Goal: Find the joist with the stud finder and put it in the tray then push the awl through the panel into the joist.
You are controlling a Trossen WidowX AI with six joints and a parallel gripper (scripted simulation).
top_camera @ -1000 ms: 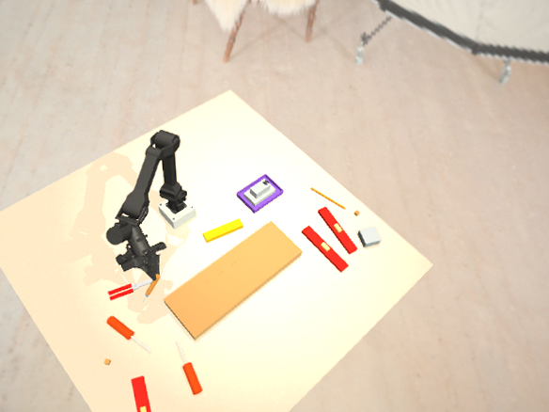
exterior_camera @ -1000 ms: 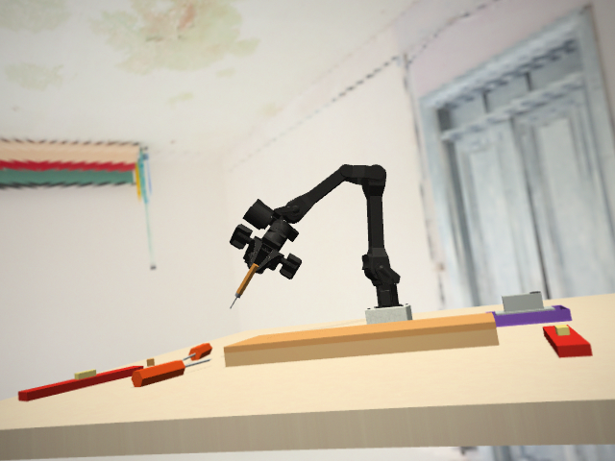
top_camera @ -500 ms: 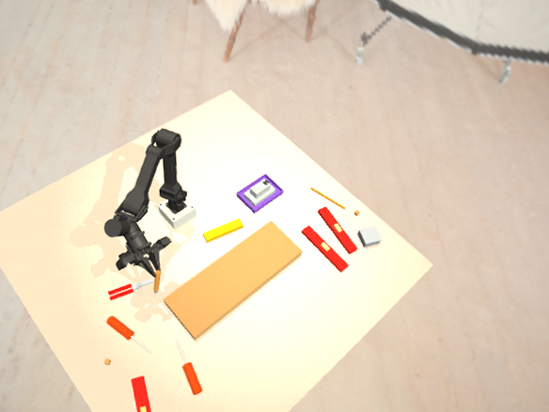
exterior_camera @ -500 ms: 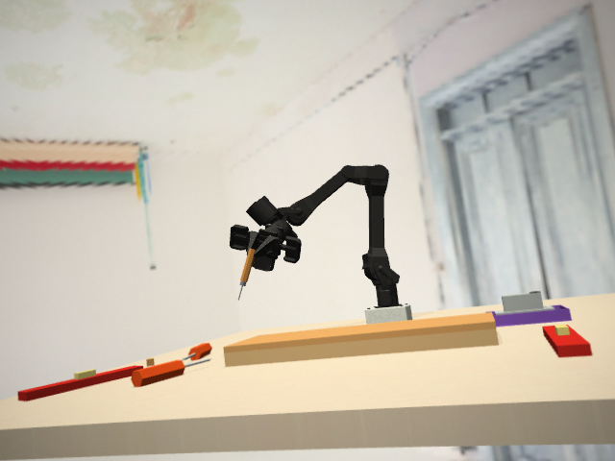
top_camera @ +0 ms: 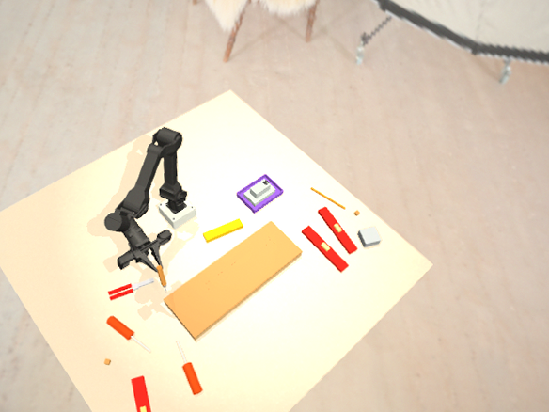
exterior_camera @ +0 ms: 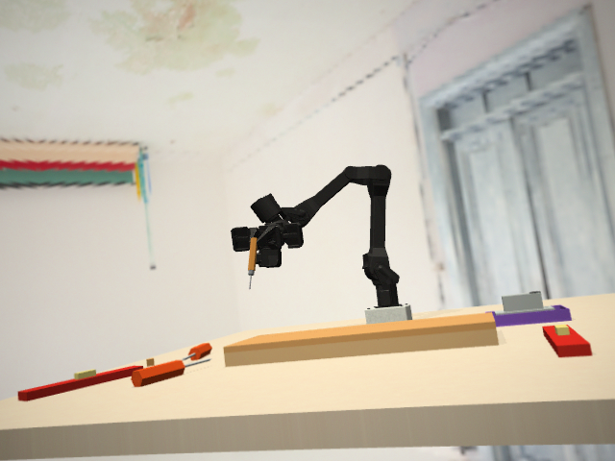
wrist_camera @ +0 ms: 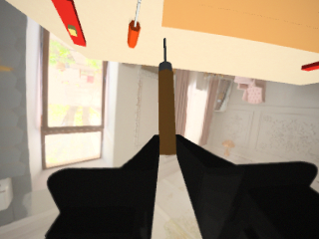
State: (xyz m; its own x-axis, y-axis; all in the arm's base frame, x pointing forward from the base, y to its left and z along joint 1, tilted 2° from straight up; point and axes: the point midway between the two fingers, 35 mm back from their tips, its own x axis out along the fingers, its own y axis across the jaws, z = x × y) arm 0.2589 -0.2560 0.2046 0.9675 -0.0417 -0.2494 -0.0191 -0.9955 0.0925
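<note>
Status of the task: the stud finder (top_camera: 260,189) (exterior_camera: 522,302) sits inside the purple tray (top_camera: 254,209) (exterior_camera: 533,316), so I count that step as complete. The awl (top_camera: 161,275) (exterior_camera: 252,254) (wrist_camera: 166,110) is off the worktop (top_camera: 292,319) (exterior_camera: 317,392) (wrist_camera: 110,42) and in my grasp. Whether the joist was located, the pictures do not show. Remaining, as I judge it: align the awl over the joist line, then press it straight down through the floor panel (top_camera: 236,282) (exterior_camera: 362,332) (wrist_camera: 239,22) once. Some tiny dark marks show on the panel; I cannot tell what they are.

Pose: the end effector (top_camera: 158,268) (exterior_camera: 255,238) (wrist_camera: 166,138) is clenched on the rear of the awl's handle, the metal tip projecting clear of it. The arm is bent high at the elbow and reaches out to the side of its base. The awl hangs above the worktop, just beside the near-arm corner of the panel's end, not over it. Its tip points down with a slight tilt. Correct this tilt before pressing.
</note>
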